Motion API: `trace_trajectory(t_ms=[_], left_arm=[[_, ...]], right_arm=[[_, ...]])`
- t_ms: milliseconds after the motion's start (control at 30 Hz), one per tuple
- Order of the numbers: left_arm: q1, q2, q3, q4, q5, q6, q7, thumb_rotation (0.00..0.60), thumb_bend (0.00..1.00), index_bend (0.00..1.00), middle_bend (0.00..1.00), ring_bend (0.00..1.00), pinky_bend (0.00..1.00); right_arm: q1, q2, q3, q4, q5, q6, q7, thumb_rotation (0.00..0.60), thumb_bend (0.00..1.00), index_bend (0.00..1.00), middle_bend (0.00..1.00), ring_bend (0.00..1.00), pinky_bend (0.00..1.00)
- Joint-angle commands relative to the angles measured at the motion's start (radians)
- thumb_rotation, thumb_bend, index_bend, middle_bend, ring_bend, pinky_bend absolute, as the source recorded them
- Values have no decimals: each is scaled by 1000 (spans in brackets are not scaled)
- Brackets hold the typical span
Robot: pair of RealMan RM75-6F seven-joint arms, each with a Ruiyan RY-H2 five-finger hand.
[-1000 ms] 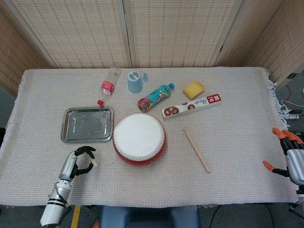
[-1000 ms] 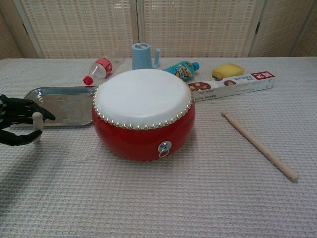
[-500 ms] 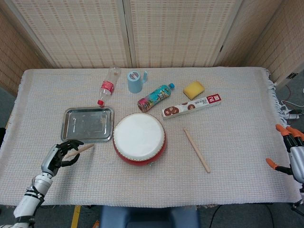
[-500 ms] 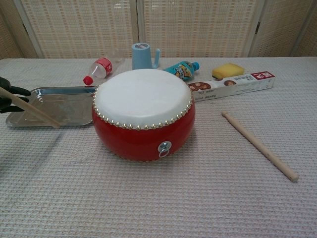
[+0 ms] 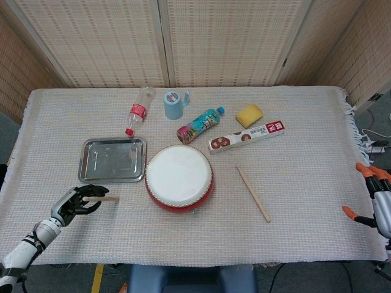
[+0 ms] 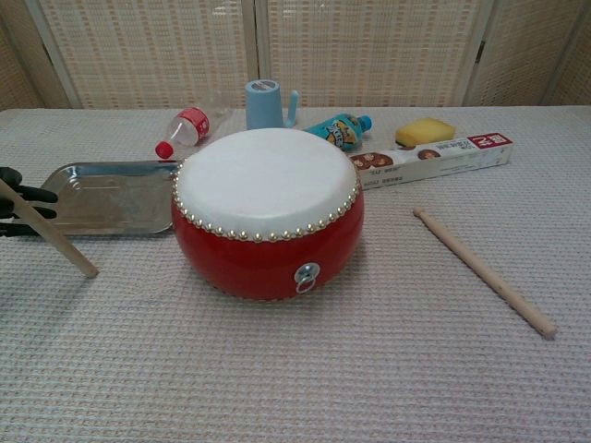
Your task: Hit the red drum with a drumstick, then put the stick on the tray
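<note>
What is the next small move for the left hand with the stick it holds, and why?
Probably swing the held drumstick right and up toward the red drum. The left hand grips it left of the drum, in front of the tray, with the tip pointing at the drum but not touching it. The drum must be hit before the stick goes on the tray.

plastic bottle (image 5: pixel 138 110) lying | blue cup (image 5: pixel 174 104) upright | snack tube (image 5: pixel 200 125) lying | yellow sponge (image 5: pixel 249 115) | long box (image 5: pixel 246 136) | second stick (image 5: pixel 253 193) on table (image 5: pixel 305 183)
</note>
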Motion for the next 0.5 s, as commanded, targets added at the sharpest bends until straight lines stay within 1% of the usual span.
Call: trace_trajectory(t_ms=[33,367,500], left_arm=[[-55,-15,44,76,54,-4,-111,600,375,572,348,235,187],[-100,-53,62,100,-40,-30,-41,600,376,571,349,244,187],[-102,-65,54,90,-92,-26,-1,600,375,531,350,244,186]], right_arm=[[-2,4,2,-3,0,5,-1,600,156,29,137,0,113],[-5,13,3,-10,2,6,-1,600,156,27,137,0,113],[-6,10,2,-8,3,6,2,600,156,26,137,0,113]])
